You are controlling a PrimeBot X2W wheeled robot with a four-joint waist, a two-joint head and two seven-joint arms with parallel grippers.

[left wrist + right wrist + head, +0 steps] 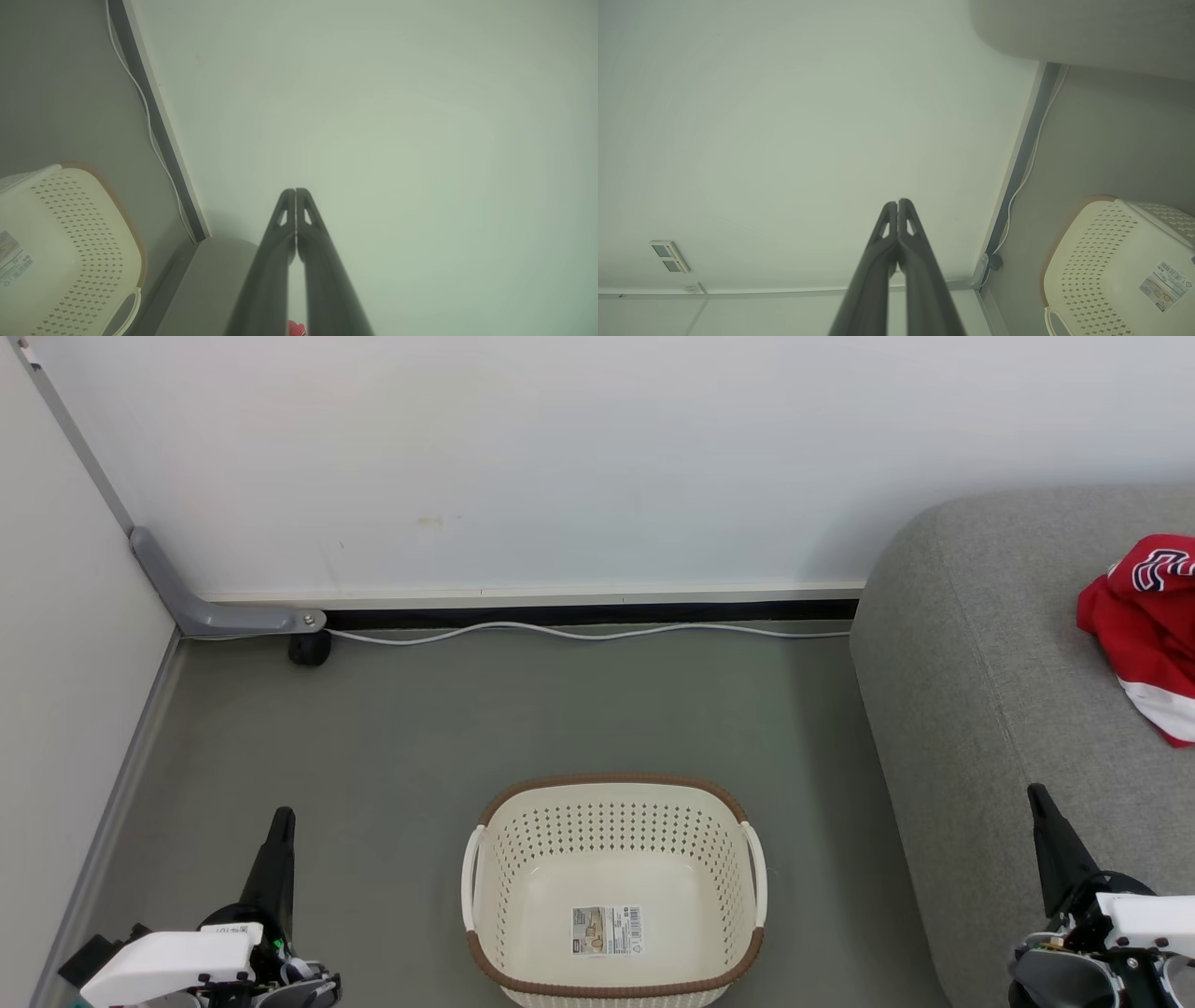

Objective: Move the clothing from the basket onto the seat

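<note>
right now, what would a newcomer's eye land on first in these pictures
The bright red clothing lies bunched on the grey seat at the head view's right edge. The cream basket stands on the floor, holding just a paper label on its base. The left gripper and right gripper flank it, both shut.

A lab's mock living room: grey sofa (980, 728) at three o'clock, laundry basket (611, 780) at six, castor-mounted partition foot (238, 616) at ten.
</note>
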